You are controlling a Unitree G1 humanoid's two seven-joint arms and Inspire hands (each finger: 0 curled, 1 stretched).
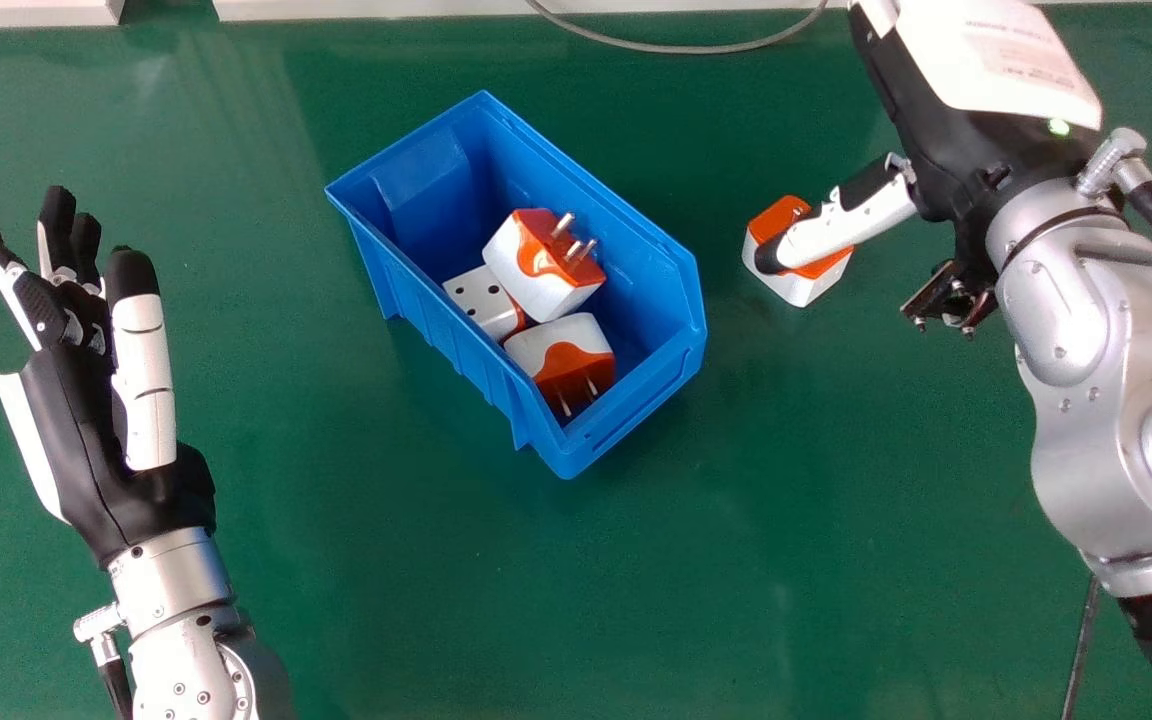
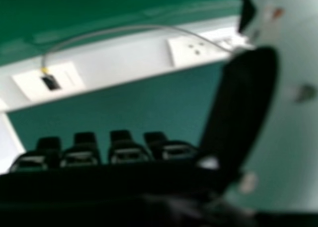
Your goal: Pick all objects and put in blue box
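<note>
Beyond the blue box (image 1: 591,225), a cable (image 1: 676,49) curves over green tabletop (image 1: 786,520).

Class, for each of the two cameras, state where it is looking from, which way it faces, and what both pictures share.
Head view: on the robot's head, facing forward and down at the green table and blue box; left hand and right hand show, each with a silver forearm.
Right hand view: at the right hand, facing past its fingertips and thumb to a white strip with sockets.
Shared: green table, right hand, and apparently the same grey cable.
</note>
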